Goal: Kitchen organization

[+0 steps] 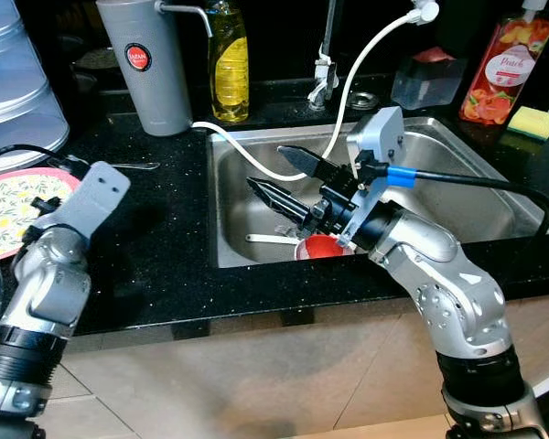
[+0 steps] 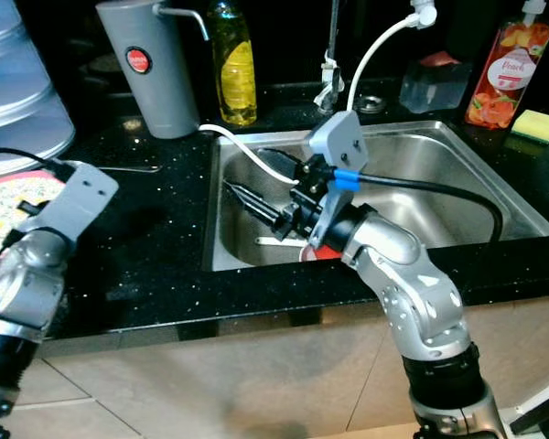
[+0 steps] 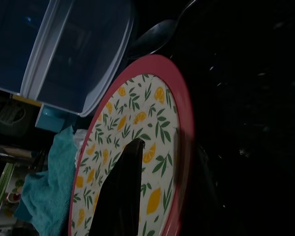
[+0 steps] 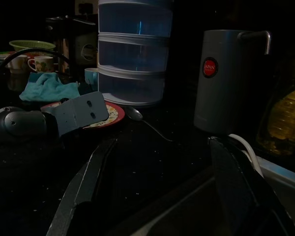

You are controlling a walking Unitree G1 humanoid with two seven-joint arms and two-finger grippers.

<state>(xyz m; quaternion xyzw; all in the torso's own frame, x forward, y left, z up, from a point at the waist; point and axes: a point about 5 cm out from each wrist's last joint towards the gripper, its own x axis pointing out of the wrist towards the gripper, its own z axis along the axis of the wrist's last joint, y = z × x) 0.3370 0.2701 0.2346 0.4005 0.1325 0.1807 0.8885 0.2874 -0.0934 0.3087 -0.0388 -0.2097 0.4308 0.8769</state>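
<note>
Down in the steel sink [image 1: 457, 174], a red bowl [image 1: 322, 247] sits against the near wall beside a white utensil [image 1: 270, 240], and my right gripper [image 1: 279, 178] hangs high above them, fingers spread wide with nothing between. Off on the black countertop [image 1: 165, 247], my left gripper [image 3: 125, 196] hovers over the lemon-print plate [image 1: 9, 206]; whether it's parted or closed, I can't tell.

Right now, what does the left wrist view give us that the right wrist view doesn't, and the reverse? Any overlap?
Left wrist: the left tool seen close up over the lemon plate.
Right wrist: the open right tool above the sink rim, plus grey jug, yellow bottle, white hose and the left arm.
Both: lemon plate, teal cloth, spoon, clear plastic drawers.
</note>
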